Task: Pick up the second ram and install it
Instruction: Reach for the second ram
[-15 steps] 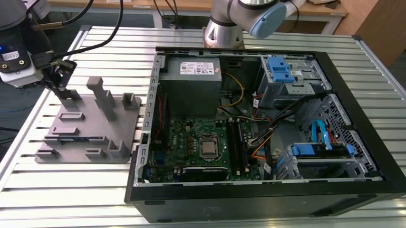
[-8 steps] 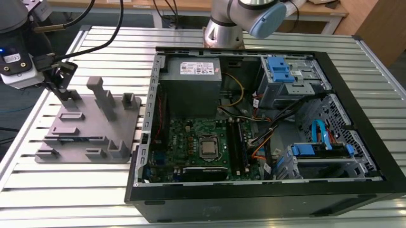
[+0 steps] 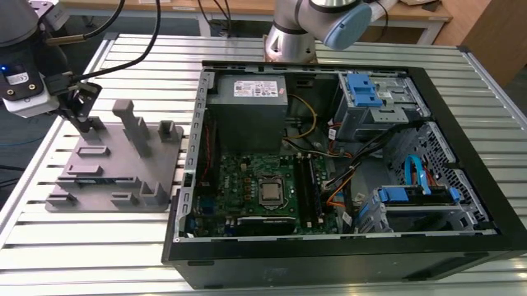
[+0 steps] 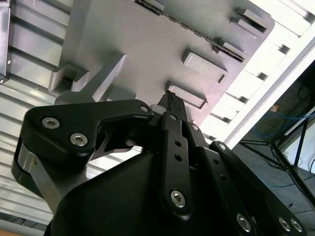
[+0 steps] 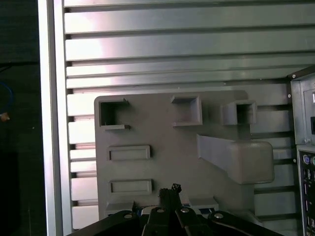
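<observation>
Hovering over the flat grey moulded holder plate (image 3: 107, 165), the black two-finger pincer (image 3: 86, 126) points down at the plate corner nearest the exterior view's upper left; tips sit well above the plate, not touching it.

In both wrist views the pincer (image 4: 170, 97) (image 5: 172, 189) has its fingertips drawn together, no gap visible; whether anything thin is nipped between them, cannot tell.

Slim blue second ram (image 5: 141, 212): a small blue-and-white sliver shows under the pincer's links in the first wrist view, at the plate's edge; it is mostly hidden, so not certain it is the ram, and cannot tell if it is in the grip.

Holder plate lies on the slatted aluminium desk (image 3: 91, 246), just beside the open black computer case (image 3: 346, 254), on the exterior view's left of it; a tall grey post (image 3: 123, 120) stands on the plate near the pincer, toward the case; a shallow rectangular pad (image 5: 129, 153) lies just past the fingertips.

Inside the case a green motherboard (image 3: 243, 172) lies flat; long black slots (image 3: 309, 179) run along its edge on the exterior view's right; a grey power supply box (image 3: 247, 117) sits beyond the board.
</observation>
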You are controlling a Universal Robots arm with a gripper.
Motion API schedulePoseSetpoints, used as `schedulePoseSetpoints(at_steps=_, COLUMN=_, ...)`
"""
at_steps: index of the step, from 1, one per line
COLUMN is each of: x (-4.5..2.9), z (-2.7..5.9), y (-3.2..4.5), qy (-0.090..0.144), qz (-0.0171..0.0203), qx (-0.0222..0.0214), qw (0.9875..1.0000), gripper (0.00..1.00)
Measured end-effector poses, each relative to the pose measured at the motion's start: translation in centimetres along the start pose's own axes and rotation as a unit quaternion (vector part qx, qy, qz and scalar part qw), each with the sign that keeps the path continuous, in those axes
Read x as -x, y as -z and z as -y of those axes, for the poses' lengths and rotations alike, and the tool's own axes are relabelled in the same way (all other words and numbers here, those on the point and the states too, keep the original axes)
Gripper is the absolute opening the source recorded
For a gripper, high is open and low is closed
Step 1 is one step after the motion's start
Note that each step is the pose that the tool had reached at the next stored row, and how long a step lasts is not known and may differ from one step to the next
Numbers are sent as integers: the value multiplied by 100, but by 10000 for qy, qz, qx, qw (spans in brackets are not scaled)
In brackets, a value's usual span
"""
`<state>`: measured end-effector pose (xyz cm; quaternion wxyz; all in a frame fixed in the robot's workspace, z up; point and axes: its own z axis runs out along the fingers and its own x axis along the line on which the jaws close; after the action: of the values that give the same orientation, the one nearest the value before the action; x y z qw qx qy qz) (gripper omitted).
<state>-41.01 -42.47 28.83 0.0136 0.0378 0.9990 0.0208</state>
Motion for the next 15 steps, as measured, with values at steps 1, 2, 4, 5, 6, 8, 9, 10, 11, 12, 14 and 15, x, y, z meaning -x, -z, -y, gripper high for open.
schedulePoseSetpoints(at_steps=1, x=0, z=3, y=-7, qy=0, qz=-1, qx=0, qw=10000, gripper=11)
schedulePoseSetpoints(at_steps=2, x=0, z=6, y=-16, qy=0, qz=-1, qx=-1, qw=10000, gripper=11)
schedulePoseSetpoints(at_steps=4, x=0, z=14, y=-39, qy=0, qz=-1, qx=-1, qw=10000, gripper=11)
schedulePoseSetpoints(at_steps=5, x=-1, z=17, y=-51, qy=0, qz=-1, qx=-1, qw=10000, gripper=11)
schedulePoseSetpoints(at_steps=6, x=-1, z=20, y=-62, qy=0, qz=-1, qx=-1, qw=10000, gripper=11)
schedulePoseSetpoints(at_steps=8, x=-1, z=23, y=-87, qy=-1, qz=0, qx=-1, qw=10000, gripper=11)
schedulePoseSetpoints(at_steps=9, x=-1, z=26, y=-102, qy=0, qz=-1, qx=-1, qw=10000, gripper=11)
schedulePoseSetpoints(at_steps=10, x=-1, z=28, y=-118, qy=0, qz=-1, qx=0, qw=10000, gripper=11)
schedulePoseSetpoints(at_steps=11, x=-2, z=30, y=-130, qy=0, qz=-1, qx=-1, qw=10000, gripper=11)
schedulePoseSetpoints(at_steps=12, x=-2, z=33, y=-142, qy=0, qz=-1, qx=-1, qw=10000, gripper=11)
schedulePoseSetpoints(at_steps=14, x=-3, z=36, y=-169, qy=0, qz=-1, qx=-1, qw=10000, gripper=11)
schedulePoseSetpoints(at_steps=15, x=-3, z=38, y=-184, qy=0, qz=-1, qx=-1, qw=10000, gripper=11)
